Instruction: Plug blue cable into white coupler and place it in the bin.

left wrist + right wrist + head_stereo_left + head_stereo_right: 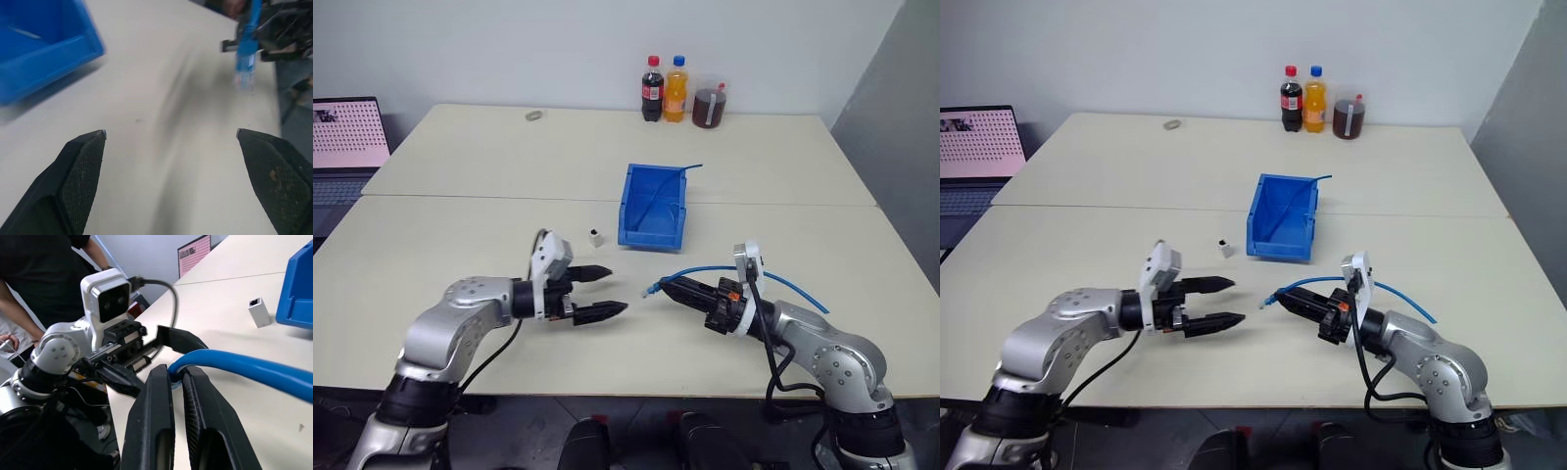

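Cream-coloured tabletop (460, 245), two slabs joined at a seam, against a plain pale wall; you have the following on it.

Item: rectangular bright-blue plastic bin (653, 206), mid-table, sloped low front toward you. A thin blue wire lies across its inside; nothing of the task is in it.

Item: tiny white boxy plastic coupler (595, 236), standing loose on the tabletop just beside the bin's near left corner, apart from both end effectors. Its socket is empty.

Item: long thin light-blue network cable (705, 268), looping off to the right over the tabletop. Your right end effector (668, 288) is clamped on it just behind the plug, which juts out free toward the centre.

Item: left end effector (604, 292), black fingers (80, 171) spread wide, holding nothing, pointing toward the plug with a gap between them.

Item: two drink bottles (680, 93) and a jug of dark liquid at the far edge; a laptop screen (347, 132) off the far left corner.

Progress, as you may judge it: cable in hand, coupler unheld, plug not inserted, binning not begun. Most of the job is left.

View differences: your right wrist view shows the coupler's dark socket facing up, and a person (44, 279) in a dark top standing behind the left arm. Your left wrist view shows the clear plug tip hanging above the tabletop, and the empty gap between its own fingers.
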Robot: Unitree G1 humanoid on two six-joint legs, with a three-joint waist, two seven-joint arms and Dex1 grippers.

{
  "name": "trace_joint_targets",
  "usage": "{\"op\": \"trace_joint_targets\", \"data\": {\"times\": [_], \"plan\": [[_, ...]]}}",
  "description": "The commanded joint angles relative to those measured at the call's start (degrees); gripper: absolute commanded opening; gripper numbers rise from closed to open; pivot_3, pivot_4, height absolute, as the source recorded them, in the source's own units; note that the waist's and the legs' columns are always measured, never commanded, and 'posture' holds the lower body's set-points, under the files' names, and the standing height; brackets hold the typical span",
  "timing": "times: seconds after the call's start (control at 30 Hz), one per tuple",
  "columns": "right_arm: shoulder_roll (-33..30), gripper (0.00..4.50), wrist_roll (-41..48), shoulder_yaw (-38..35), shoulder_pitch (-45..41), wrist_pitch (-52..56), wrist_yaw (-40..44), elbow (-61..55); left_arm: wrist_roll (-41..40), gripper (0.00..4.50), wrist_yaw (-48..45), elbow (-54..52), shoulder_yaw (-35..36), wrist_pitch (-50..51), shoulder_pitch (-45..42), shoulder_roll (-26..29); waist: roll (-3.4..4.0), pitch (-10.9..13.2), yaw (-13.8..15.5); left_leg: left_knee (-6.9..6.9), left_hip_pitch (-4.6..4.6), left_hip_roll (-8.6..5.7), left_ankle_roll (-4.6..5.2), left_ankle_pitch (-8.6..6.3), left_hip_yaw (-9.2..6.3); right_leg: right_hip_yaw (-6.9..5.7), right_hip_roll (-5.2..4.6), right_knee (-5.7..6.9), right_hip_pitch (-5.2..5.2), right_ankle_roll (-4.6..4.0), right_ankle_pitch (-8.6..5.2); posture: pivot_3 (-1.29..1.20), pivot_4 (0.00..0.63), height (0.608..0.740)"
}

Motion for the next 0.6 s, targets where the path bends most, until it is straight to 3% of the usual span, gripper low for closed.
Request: {"op": "trace_joint_targets", "data": {"times": [0.03, 0.2, 0.4, 0.6], "plan": [[0.1, 0.0, 0.6, -1.4, -0.4, -1.6, 0.1, -0.3, 4.5, 4.5, 5.5, 0.3, 3.2, -4.6, 0.4, 0.3, -0.01, 0.0, 0.1, 0.0, 0.0, 0.0, 0.0, 0.0, 0.0, 0.0, 0.0, 0.0, 0.0, 0.0, 0.0, 0.0, 0.15, 0.74], [0.1, 0.0, 0.4, -1.2, -0.5, -2.1, -0.6, -0.2, 11.0, 4.5, 11.6, 8.0, 1.9, -7.5, -3.5, -0.3, -0.04, 0.0, 0.2, 0.0, -0.02, -0.03, 0.0, 0.0, 0.03, 0.01, -0.02, -0.1, 0.02, 0.05, 0.03, 0.0, 0.15, 0.74], [0.1, 0.0, 0.2, -1.6, 0.2, -2.7, -1.8, -0.9, 15.1, 4.5, 8.7, 20.4, -1.3, -10.9, -10.7, -0.1, -0.12, 0.1, 0.2, 0.01, -0.08, -0.04, 0.0, 0.0, 0.02, -0.04, -0.01, -0.12, 0.0, 0.05, 0.03, 0.0, 0.15, 0.74], [0.2, 0.0, 0.2, -1.4, 1.2, -3.1, -2.8, -1.9, 16.9, 4.5, 6.0, 26.4, -3.9, -13.3, -15.4, -1.8, -0.13, 0.1, 0.4, 0.03, -0.31, -0.04, -0.01, 0.0, 0.03, -0.05, -0.01, -0.12, -0.2, 0.04, 0.04, 0.0, 0.15, 0.74]]}}
